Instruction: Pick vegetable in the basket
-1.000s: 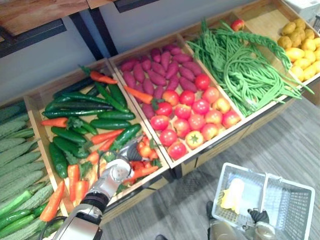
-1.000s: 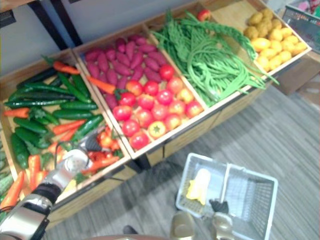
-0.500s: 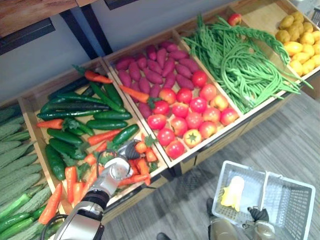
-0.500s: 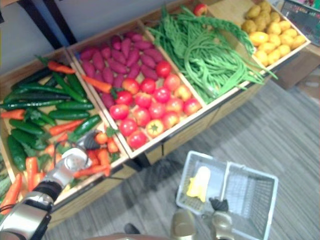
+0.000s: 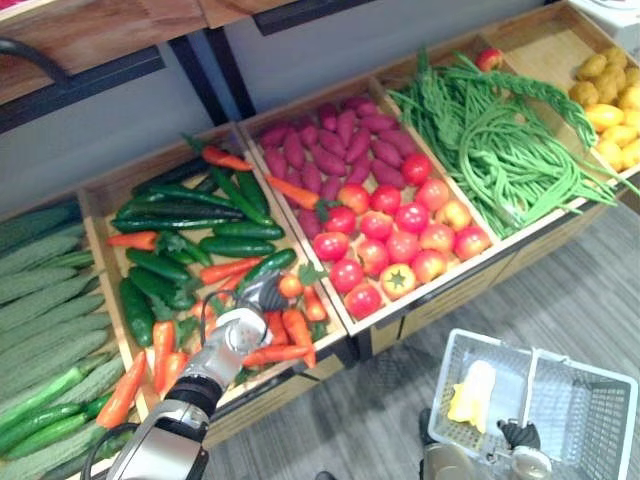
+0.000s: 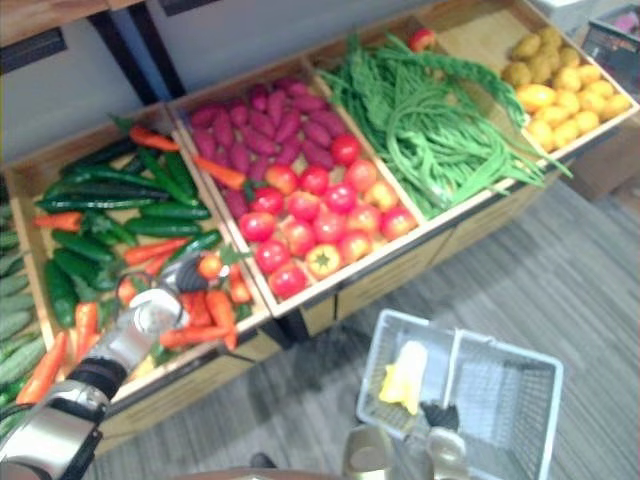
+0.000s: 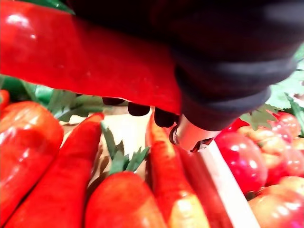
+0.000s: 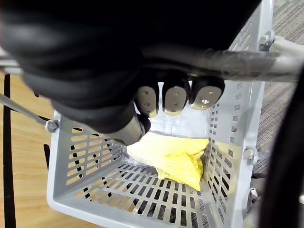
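Left hand (image 5: 256, 304) is curled round a carrot (image 7: 80, 61) at the crate's (image 5: 285, 385) front corner, with the carrot crosswise in my palm. The basket (image 5: 585, 410) hangs well apart, lower right, its handle (image 8: 247, 59) clasped by my right hand (image 8: 173, 99).

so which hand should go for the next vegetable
Left: the left hand sits among the carrots in the wooden crate, right at the produce. The right hand is curled round the handle of the basket, so probably best left carrying.
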